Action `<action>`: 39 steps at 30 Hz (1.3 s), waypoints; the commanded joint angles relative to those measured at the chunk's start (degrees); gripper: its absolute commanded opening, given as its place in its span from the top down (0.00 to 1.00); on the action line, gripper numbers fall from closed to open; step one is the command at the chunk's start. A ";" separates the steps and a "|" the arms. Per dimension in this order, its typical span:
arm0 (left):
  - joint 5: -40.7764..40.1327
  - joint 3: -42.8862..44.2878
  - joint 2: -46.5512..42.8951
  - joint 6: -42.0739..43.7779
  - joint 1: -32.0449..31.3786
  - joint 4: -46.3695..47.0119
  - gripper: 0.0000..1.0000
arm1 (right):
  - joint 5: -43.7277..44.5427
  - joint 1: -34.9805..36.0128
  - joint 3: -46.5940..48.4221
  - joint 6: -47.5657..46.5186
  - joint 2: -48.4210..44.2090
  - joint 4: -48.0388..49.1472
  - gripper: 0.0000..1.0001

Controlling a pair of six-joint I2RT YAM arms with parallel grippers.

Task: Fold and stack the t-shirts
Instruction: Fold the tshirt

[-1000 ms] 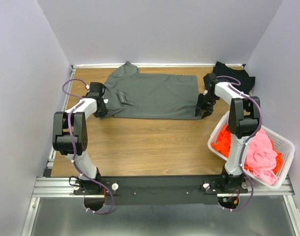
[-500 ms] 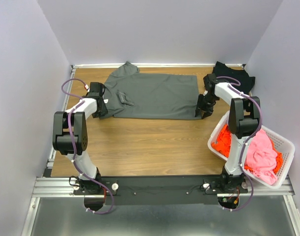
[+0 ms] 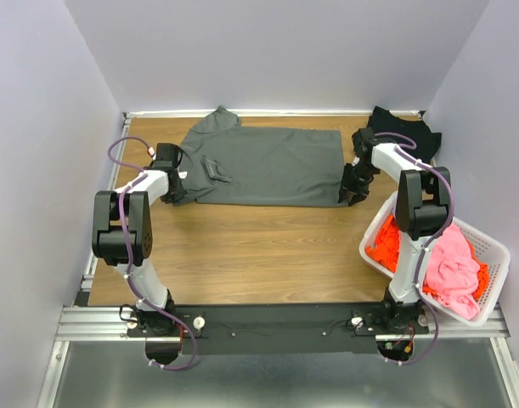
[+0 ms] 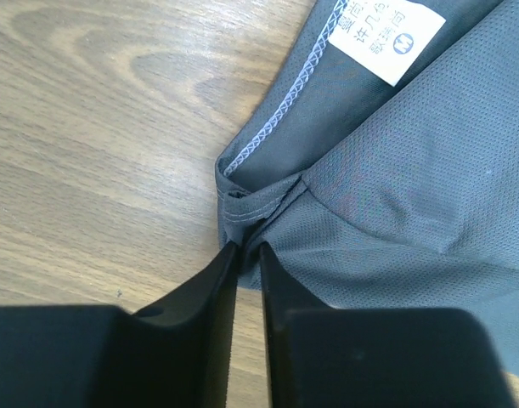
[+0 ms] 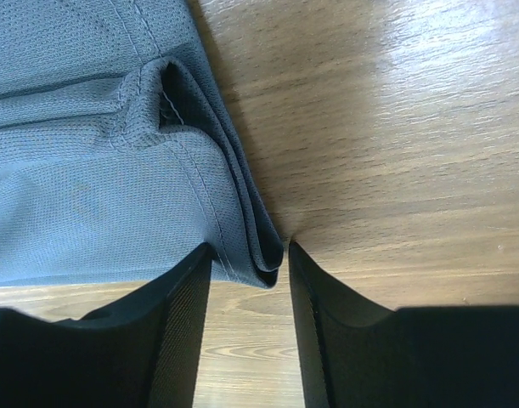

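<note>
Left gripper (image 4: pixel 247 248) pinches dark grey t-shirt (image 4: pixel 395 195) at 8 o'clock corner; right gripper (image 5: pixel 246 251) wide, straddling 4 o'clock corner. I'm reading this as fold setup.

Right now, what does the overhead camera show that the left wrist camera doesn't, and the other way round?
Only overhead: the black t-shirt and the white basket holding the orange t-shirt and pink t-shirt. Only left wrist: the print on the white size label and pale hem stitching. Both: the dark grey t-shirt on the wooden table, with the left gripper pinching its corner.
</note>
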 commanded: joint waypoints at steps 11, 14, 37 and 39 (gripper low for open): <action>1.69 0.51 -0.01 4.06 0.18 -0.08 1.00 | 0.42 -0.53 -3.77 0.15 -0.55 1.79 0.81; 2.12 2.54 -1.59 5.37 0.27 -2.27 1.00 | 1.38 -0.62 -3.77 -0.02 -0.81 1.79 0.87; 4.76 18.98 5.43 14.70 0.18 -12.65 0.97 | 3.67 -0.61 -5.09 -0.72 -1.69 1.70 0.95; 3.98 18.80 5.78 14.35 0.18 -12.74 0.92 | 3.76 -0.53 -5.18 -0.72 -1.78 1.61 0.95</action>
